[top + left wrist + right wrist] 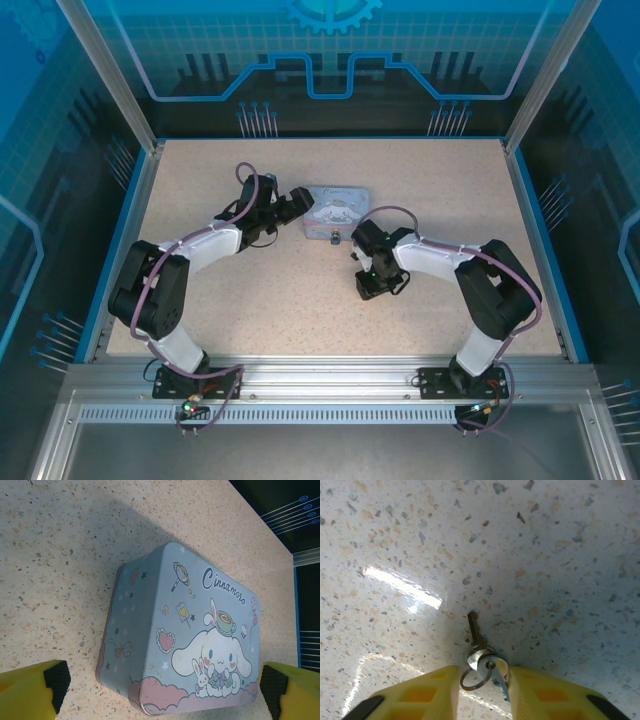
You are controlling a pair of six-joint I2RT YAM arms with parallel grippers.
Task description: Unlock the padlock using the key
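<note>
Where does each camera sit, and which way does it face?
Top external: above and behind the arms, looking down on the table; both arms show.
Left wrist: on the left arm, facing the tin; left hand frames it.
Right wrist: on the right arm, close over the key; right hand flanks it.
Shared: top and left wrist both see the tin.

A robot test cell is shown. A speckled table (440, 190) is enclosed by an aluminium frame (330, 378) and blue circuit-print panels (330, 60).

Top overhead, whole table (450, 200); left wrist close on tin (165, 630), shared; right wrist close on key (476, 630).
</note>
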